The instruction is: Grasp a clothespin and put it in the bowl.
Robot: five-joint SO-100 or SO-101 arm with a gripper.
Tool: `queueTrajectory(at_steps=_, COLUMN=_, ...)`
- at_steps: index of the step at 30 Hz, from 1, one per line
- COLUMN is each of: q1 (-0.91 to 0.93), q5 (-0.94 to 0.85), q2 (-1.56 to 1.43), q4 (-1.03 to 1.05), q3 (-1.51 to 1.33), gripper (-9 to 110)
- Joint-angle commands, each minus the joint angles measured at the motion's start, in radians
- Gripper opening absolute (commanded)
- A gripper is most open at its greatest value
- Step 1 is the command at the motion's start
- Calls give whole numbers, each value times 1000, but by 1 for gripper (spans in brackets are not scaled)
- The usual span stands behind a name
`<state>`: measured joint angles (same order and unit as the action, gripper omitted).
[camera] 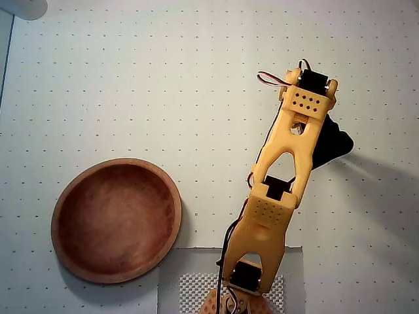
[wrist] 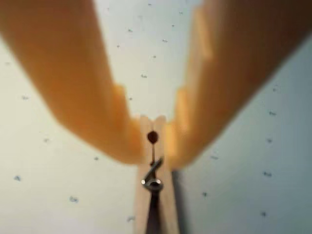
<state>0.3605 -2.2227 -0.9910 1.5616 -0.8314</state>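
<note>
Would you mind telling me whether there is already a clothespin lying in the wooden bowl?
No, the bowl is empty in the overhead view; the clothespin sits between the gripper fingers in the wrist view.

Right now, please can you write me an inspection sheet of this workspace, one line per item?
Surface: white table with a grid of small dots; a grey patterned mat under the arm's base.
Job's things: bowl empty at lower left in the overhead view; clothespin between the claw fingers in the wrist view, hidden under the arm from overhead.
Clutter: nothing seen.
Claw: claw closed on the clothespin's upper end, both fingers touching its sides.
Cables: red and white wires loop at the wrist motor; dark cable runs along the lower arm.
Surroundings: a pale round thing at the top left corner, cut off, cannot identify.
</note>
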Motion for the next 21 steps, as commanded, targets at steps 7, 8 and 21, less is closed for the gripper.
queueTrajectory(at_steps=7, q1=57, q5=-12, q2=-29, q4=-55, q3=100, gripper=20)
queueTrajectory(at_steps=8, q1=60, q5=-11, q2=-26, q4=-75, q3=107, gripper=20)
queueTrajectory(at_steps=21, q1=20, q5=-8, q2=213, q4=-112, q3=299, gripper=20)
